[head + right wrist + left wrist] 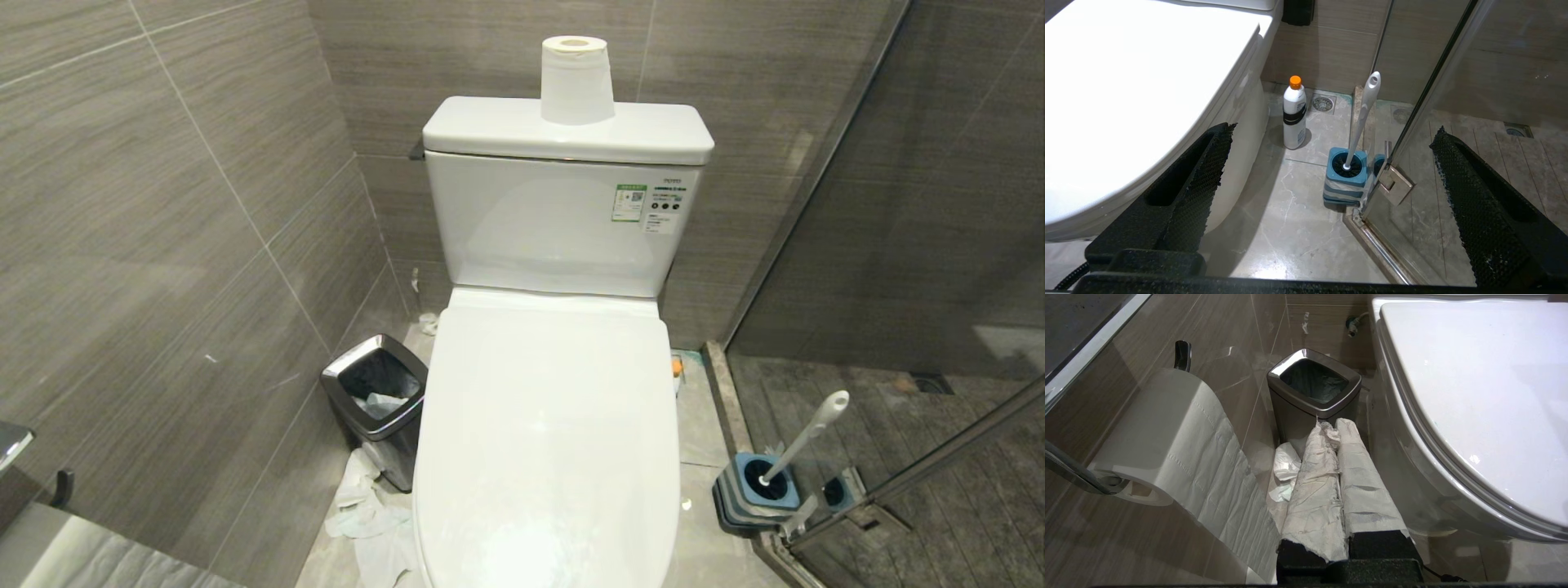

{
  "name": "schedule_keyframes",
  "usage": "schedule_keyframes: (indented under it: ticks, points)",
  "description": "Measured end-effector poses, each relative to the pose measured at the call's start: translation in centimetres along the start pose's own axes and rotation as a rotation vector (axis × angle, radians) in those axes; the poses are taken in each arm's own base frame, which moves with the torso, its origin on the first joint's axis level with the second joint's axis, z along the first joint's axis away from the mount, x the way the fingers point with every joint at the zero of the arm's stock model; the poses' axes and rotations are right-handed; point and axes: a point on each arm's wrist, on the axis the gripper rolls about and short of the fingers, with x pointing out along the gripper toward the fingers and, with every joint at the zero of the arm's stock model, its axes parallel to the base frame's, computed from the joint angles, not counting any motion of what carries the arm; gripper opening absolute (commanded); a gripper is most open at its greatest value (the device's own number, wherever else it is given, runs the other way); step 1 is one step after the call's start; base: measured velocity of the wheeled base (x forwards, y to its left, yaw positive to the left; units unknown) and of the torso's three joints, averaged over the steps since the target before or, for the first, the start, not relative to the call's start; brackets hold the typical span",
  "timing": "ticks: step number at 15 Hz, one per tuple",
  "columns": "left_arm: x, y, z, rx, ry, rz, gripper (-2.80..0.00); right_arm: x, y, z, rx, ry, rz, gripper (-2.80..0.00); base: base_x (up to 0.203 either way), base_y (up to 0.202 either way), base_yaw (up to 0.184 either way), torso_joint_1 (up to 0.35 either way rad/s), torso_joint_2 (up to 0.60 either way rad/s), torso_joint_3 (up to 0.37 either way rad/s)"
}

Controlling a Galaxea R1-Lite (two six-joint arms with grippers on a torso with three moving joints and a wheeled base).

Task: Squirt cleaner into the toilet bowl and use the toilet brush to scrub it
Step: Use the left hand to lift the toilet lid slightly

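Note:
The white toilet [547, 425] stands in the middle with its lid [1474, 396] down, so the toilet bowl is hidden. The toilet brush [1363, 118] stands slanted in its blue holder [1345, 179] on the floor by the glass door, to the toilet's right [804, 445]. A white bottle with an orange cap [1294, 114] stands beside the toilet base; whether it is the cleaner I cannot tell. My left gripper [1336, 426] is shut, its fingers wrapped in white paper, low beside the toilet's left side. My right gripper [1331, 130] is open and empty, short of the brush.
A chrome-rimmed bin [375, 400] stands left of the toilet with crumpled paper [367, 514] on the floor before it. A paper roll [576, 77] sits on the tank, another hangs on the left wall [1167, 437]. The glass shower door [1412, 102] and its sill bound the right.

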Motion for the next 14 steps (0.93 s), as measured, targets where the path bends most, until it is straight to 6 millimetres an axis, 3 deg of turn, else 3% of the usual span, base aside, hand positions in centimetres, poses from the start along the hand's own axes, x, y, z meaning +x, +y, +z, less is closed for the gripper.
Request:
schedule_keyframes:
  ticks: [10,14]
  points:
    - [0.0,0.0,0.0,0.027,-0.001,-0.012,-2.8,0.0,0.0,0.0,0.0,0.0,0.0,0.0,0.0,0.0,0.0,0.0,0.0,0.0]
    - [-1.2,-0.1,3.3,0.094,-0.082,-0.097,-2.8,0.0,0.0,0.0,0.0,0.0,0.0,0.0,0.0,0.0,0.0,0.0,0.0,0.0]
